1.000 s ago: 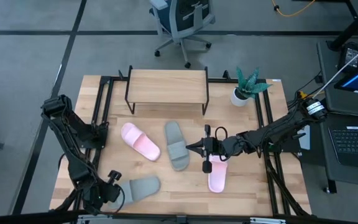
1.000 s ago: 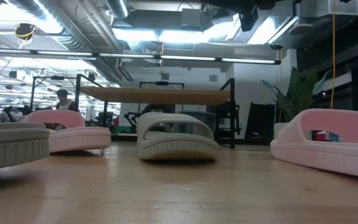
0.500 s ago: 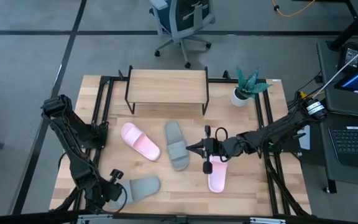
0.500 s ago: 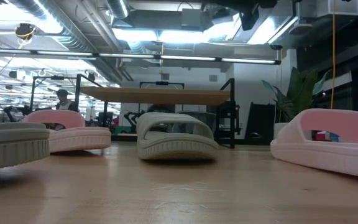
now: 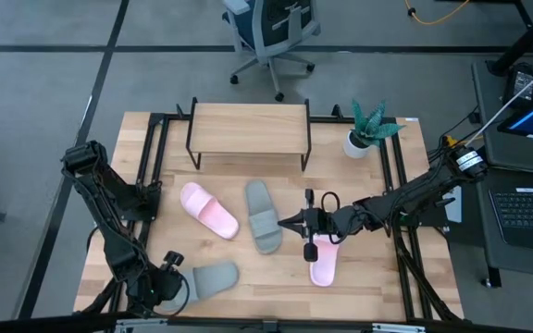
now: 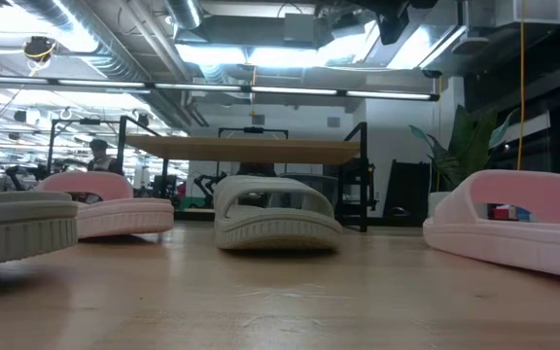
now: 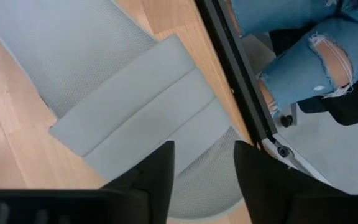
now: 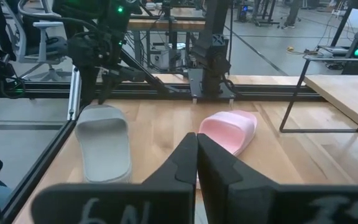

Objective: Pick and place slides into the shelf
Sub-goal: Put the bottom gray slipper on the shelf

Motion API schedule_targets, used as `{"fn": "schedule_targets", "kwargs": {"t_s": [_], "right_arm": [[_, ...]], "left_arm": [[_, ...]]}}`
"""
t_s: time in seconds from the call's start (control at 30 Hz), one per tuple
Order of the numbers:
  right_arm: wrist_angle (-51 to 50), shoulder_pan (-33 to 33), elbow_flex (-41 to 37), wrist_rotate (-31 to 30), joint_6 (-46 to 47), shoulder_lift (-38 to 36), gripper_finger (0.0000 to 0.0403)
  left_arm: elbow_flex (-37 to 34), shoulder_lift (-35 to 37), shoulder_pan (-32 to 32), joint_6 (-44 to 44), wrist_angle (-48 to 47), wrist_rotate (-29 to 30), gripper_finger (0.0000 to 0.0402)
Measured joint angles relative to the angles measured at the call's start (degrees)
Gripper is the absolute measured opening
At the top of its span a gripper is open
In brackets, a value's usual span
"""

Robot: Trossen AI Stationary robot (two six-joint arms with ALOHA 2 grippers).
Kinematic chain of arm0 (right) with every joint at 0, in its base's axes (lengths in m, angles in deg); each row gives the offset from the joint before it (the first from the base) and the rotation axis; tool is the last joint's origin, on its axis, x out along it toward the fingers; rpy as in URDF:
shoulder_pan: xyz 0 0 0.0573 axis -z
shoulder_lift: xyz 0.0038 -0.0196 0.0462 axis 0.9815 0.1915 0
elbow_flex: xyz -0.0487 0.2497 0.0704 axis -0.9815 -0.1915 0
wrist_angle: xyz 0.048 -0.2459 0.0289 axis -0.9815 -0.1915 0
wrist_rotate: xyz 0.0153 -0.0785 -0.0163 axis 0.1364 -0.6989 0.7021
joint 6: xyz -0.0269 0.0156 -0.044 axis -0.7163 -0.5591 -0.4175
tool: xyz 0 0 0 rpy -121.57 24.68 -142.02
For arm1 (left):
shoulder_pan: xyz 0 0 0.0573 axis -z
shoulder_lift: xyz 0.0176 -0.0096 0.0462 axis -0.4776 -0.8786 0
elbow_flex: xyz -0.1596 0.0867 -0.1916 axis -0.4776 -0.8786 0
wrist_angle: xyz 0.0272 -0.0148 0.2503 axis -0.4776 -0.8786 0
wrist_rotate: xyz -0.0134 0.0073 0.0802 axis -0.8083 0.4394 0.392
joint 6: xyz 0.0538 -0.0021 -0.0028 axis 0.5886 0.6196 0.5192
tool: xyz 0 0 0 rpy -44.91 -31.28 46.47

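A grey-green slide [image 6: 275, 212] stands on the table [image 6: 280, 301], between two pink slides [image 6: 105, 204] [image 6: 518, 228]; the shelf [image 6: 251, 149] is behind.

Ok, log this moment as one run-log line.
slides: four on table, none on shelf | right gripper: shut, beside middle grey-green slide | left gripper: open above near grey-green slide

Right pink slide [image 5: 323, 263] partly hidden under right arm; near grey slide [image 6: 19, 227] cut by low view's edge.
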Motion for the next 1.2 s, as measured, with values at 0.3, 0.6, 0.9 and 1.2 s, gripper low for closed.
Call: {"fn": "schedule_targets", "kwargs": {"t_s": [0.3,0.6,0.9,1.2], "right_arm": [[-0.02,0.00,0.00,-0.02,1.14,0.00,0.0013],[-0.04,0.00,0.00,-0.02,1.29,0.00,0.0013],[-0.06,0.00,0.00,-0.02,2.44,0.00,0.0013],[-0.04,0.00,0.00,-0.04,2.65,0.00,0.0013]], "left_arm": [[-0.02,-0.07,0.37,2.54,-0.19,0.77,0.0192],[0.02,-5.07,3.38,4.87,-1.38,6.34,0.0192],[0.07,-5.96,6.06,5.22,-2.09,9.32,0.0192],[0.13,-6.08,9.12,5.40,-6.54,15.21,0.0192]]}}
